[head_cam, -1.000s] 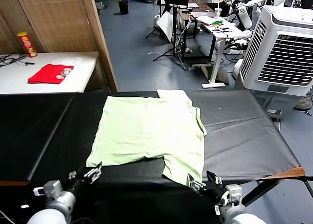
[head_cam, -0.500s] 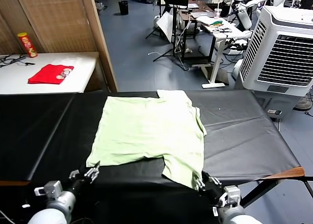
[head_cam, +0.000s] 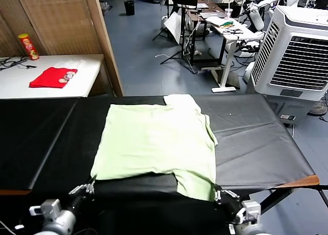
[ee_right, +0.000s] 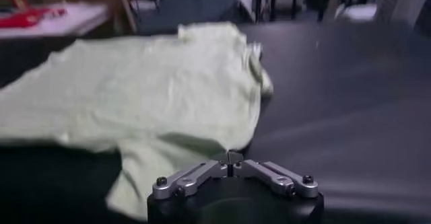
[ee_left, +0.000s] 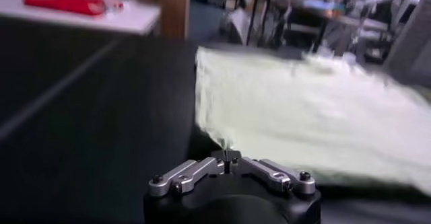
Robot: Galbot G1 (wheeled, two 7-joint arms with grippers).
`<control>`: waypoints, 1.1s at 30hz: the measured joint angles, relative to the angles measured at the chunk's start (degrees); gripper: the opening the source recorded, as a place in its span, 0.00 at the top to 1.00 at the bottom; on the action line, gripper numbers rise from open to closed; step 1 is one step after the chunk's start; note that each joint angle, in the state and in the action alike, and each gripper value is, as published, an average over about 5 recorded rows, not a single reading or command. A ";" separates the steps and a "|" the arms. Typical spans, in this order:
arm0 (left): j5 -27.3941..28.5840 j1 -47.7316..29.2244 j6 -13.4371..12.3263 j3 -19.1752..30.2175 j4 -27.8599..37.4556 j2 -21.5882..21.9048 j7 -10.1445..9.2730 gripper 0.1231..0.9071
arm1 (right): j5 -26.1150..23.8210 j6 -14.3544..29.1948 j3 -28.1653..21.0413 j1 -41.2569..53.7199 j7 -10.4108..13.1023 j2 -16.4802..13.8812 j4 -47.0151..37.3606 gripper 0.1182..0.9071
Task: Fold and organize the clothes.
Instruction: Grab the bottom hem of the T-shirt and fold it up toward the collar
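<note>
At the far left we see a white side table [head_cam: 20, 81] carrying a red garment [head_cam: 53, 77] and a red can [head_cam: 28, 46]; the can's label is too small to read. On the black table [head_cam: 266, 142] before us lies the pale green T-shirt [head_cam: 156, 140], spread mostly flat, with one sleeve hanging toward the near edge. Our left end effector [head_cam: 87, 187] sits at the shirt's near left corner, its fingers pressed together with a tip of the green cloth pinched between them, as the left wrist view [ee_left: 227, 157] shows. Our right end effector [head_cam: 221, 195] is at the near hem of the sleeve, clamped likewise on the fabric edge [ee_right: 230, 157]. Both arms are cut off at the bottom. At the far right stands a white cooler [head_cam: 297, 50].
</note>
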 joint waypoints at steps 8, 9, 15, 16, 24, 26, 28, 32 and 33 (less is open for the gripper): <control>1.50 -9.84 -0.96 2.47 5.53 -0.82 0.09 0.99 | -0.17 3.26 -3.15 13.67 -0.69 -2.89 -11.58 1.00; 1.63 -11.01 -0.98 2.78 6.38 -0.77 0.10 0.99 | -0.25 3.46 -3.64 15.18 -0.71 -3.08 -13.00 1.00; 3.15 -17.67 -1.16 4.86 12.00 -0.06 0.26 0.99 | -2.08 4.84 -7.26 23.93 -1.31 -2.98 -21.93 1.00; 3.32 -18.66 -1.22 5.19 12.99 0.13 0.28 0.99 | -2.44 5.16 -7.91 25.25 -1.51 -2.82 -23.35 1.00; 4.36 -24.96 -1.66 7.41 19.98 1.26 0.38 0.99 | -5.69 9.41 -12.89 33.73 -2.64 -0.50 -32.92 0.99; 4.48 -26.16 -1.63 7.74 21.17 1.16 0.30 0.99 | -6.30 9.92 -13.51 34.84 -2.98 0.07 -34.29 0.97; 4.72 -27.01 -1.49 7.88 21.92 1.01 0.13 0.99 | -6.52 9.40 -13.71 35.25 -3.48 0.33 -34.89 0.89; 6.14 -27.25 -1.38 7.85 22.39 0.89 0.10 0.97 | -6.34 6.39 -13.42 34.16 -4.41 -0.22 -33.48 0.63; 6.47 -27.13 -1.42 7.78 22.40 0.88 0.14 0.95 | -6.29 5.54 -13.18 33.48 -4.48 -0.52 -32.60 0.55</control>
